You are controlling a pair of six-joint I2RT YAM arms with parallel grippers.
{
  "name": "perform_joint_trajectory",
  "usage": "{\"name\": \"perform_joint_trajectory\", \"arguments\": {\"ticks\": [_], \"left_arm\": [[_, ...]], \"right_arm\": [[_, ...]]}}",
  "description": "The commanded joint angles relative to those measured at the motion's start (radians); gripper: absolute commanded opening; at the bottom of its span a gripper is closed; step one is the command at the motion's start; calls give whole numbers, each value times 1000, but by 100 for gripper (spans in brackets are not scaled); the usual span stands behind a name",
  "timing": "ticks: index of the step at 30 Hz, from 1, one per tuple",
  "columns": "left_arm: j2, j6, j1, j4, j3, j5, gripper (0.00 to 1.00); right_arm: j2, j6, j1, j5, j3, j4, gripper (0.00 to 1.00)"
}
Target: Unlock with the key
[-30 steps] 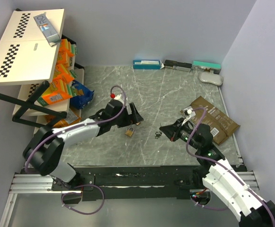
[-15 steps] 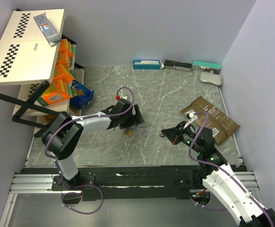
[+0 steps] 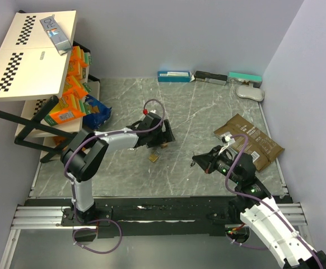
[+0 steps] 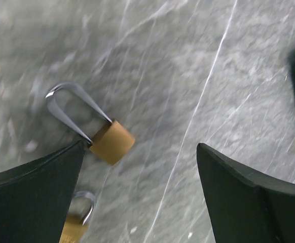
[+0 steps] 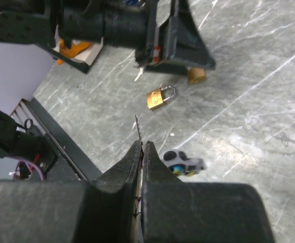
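At the far left, a tilted shelf rack (image 3: 27, 56) is seen, with orange packets (image 3: 69, 105) stacked under it. The left gripper (image 3: 164, 136) is reached out over the middle of the marble table (image 3: 208, 112) and its jaws are spread wide apart, with nothing held between them. In the left wrist view, a brass padlock (image 4: 112, 142) is seen lying flat on the table between the two fingers, its shackle turned away from them; whether the shackle is latched cannot be told through the blur. A second padlock (image 3: 153, 158) is laid just beside it, nearer the arm bases, and is partly hidden behind the left finger (image 4: 31, 202) in that view. Further right, the right gripper (image 5: 141, 151) is pressed closed on the key (image 5: 137, 127), whose thin blade is pointed towards the two padlocks while kept well apart from them. A small black tag (image 5: 182, 162) is seen just beside the fingertips. At the right edge, a brown packet (image 3: 258, 140) is laid flat.
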Motion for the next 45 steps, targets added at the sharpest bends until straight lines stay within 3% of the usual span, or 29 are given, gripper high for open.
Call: {"name": "perform_joint_trajectory", "arguments": {"ticks": [1,15,24,29,45], "left_arm": [[73,56,-2,-31,71,-12,99],[99,150,-24,-50,149,-21,99],[96,299,-85,-184,195,-195,99],[127,339,-99,-262,240,-216,99],[231,463,-150,-407,373,-295,72]], "right_arm": [[-33,-6,-2,19,14,-13,0],[-33,-8,-3,32,11,-33,0],[-17,-5,-3,27,10,-24,0],[-17,-2,-3,25,10,-24,0],[-20,6,-2,21,4,-24,0]]}}
